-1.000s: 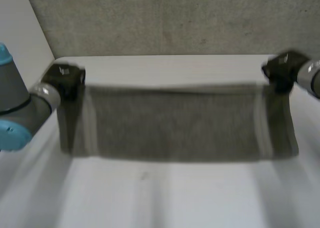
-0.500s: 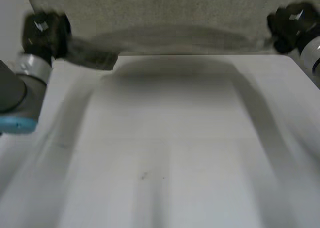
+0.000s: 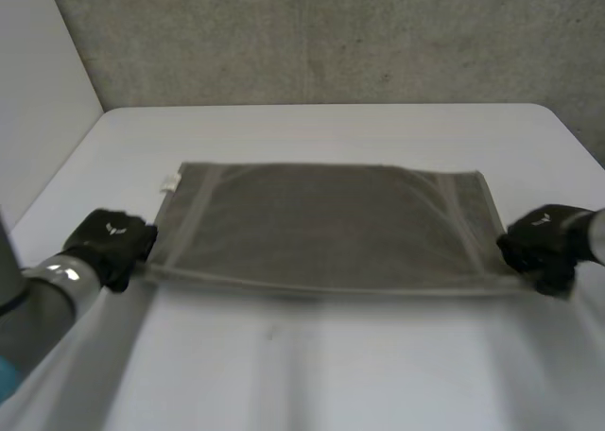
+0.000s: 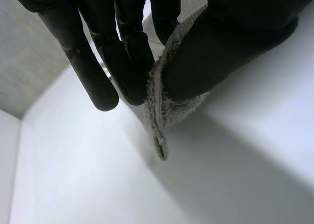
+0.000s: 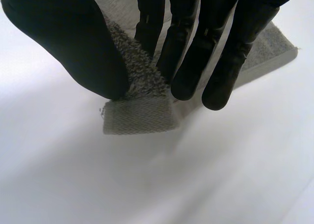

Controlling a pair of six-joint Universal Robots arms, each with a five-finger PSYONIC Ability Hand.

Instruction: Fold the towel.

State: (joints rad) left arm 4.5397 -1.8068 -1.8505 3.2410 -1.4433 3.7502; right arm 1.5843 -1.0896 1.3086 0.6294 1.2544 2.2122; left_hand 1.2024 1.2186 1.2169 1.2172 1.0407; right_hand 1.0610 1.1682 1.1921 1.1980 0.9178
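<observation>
The towel (image 3: 321, 228) is seen spread across the middle of the table (image 3: 312, 374), pinched at both near corners.
Its near-left corner is clamped between thumb and fingers of the left hand (image 3: 112, 244); the near-right corner is pinched likewise by the right hand (image 3: 541, 245).

Towel (image 3: 326, 225): earlier held aloft and stretched between the hands, now its far part down on the tabletop (image 3: 331, 365), the near edge still held up | left hand (image 3: 112, 244): brought down and nearer, to the towel's near left corner | right hand (image 3: 541, 247): likewise lowered, to the near right corner
</observation>
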